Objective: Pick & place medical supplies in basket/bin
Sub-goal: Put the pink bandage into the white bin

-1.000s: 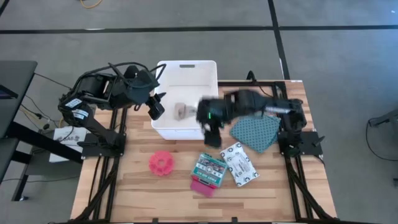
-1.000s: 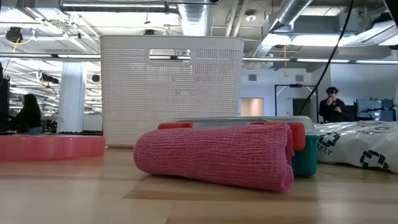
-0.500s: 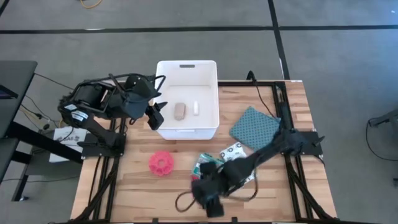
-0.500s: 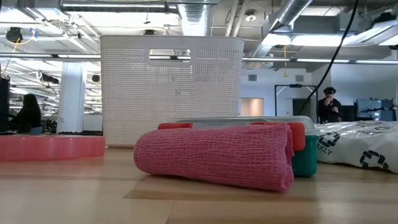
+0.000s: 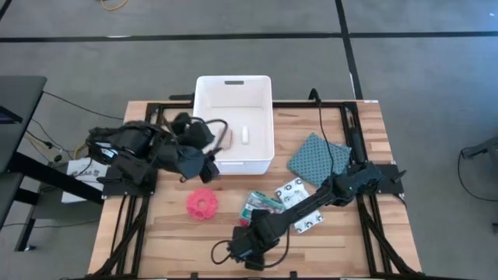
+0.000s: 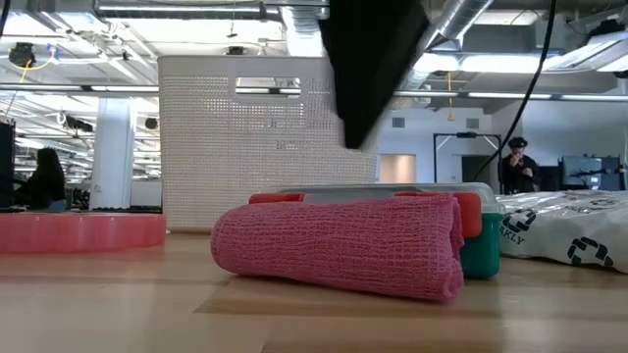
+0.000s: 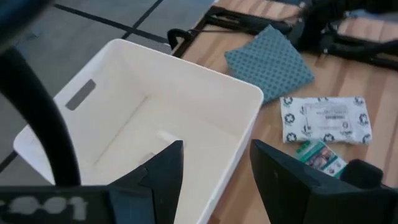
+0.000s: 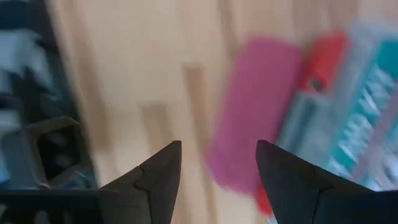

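Medical supplies lie spread on my table, and I work outward from my right tool (image 8: 211,180), which hangs low at the near edge of the table with its fingers apart and nothing between them. Just ahead of it lies the magenta roll (image 8: 252,112), touching the teal-green packet (image 8: 367,99) behind it; I judge I am lined up on the roll because it is the closest loose item and its soft knit should give under a pinch. The low view shows the roll (image 6: 339,243) resting flat against the packet (image 6: 478,250), so a grasp may drag the packet along.

Beyond these, further from my right tool, sits the white patterned pouch (image 5: 299,204), and off toward my left arm's side the pink spiky disc (image 5: 201,204) lies alone, well apart from the rest. The teal dotted cloth (image 5: 320,161) lies past the pouch.

My left tool (image 7: 214,174) hovers over the near rim of the white bin (image 5: 233,162), fingers spread and empty, I judge ready to descend toward the disc. The bin stands at the far middle of the table, and inside it I see a small white piece (image 5: 245,136) already delivered; another item beside it is partly hidden by my left arm's cable.
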